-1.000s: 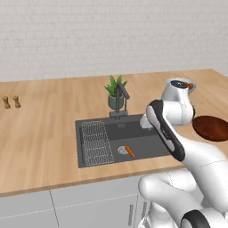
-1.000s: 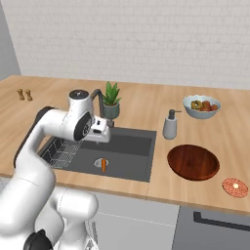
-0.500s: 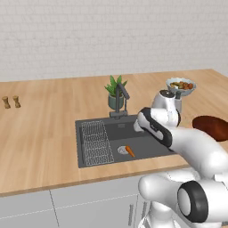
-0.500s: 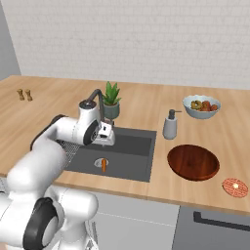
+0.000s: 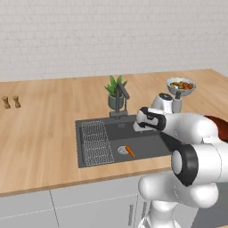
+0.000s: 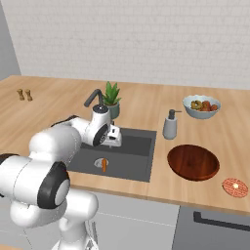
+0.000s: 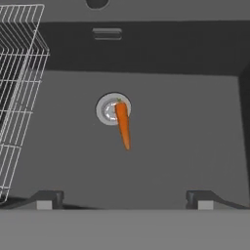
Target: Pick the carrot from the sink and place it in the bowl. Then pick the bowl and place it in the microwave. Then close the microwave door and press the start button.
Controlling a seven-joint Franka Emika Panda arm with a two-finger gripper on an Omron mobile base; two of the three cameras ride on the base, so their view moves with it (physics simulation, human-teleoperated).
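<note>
The carrot (image 7: 123, 124) lies on the floor of the dark sink (image 7: 185, 136), its thick end over the round silver drain (image 7: 110, 109). My gripper (image 7: 124, 200) hangs open straight above it, and nothing is between the fingertips (image 7: 49, 197). From the base, the gripper (image 6: 113, 141) hovers over the basin just behind the carrot (image 6: 103, 164). The reddish-brown bowl (image 6: 193, 162) stands empty on the counter right of the sink (image 6: 132, 163); in the left base view the bowl (image 5: 221, 126) is mostly behind my arm. The microwave is out of view.
A wire rack (image 5: 95, 142) fills the sink's left part. The faucet (image 5: 121, 95) and a potted plant (image 5: 115, 90) stand behind the basin. A soap dispenser (image 6: 170, 125), a fruit bowl (image 6: 201, 106) and an orange disc (image 6: 235, 187) are to the right. Shakers (image 5: 11, 101) sit far left.
My arm has folded forward and down, bringing the hand a little lower over the sink. The carrot and bowl have not moved.
</note>
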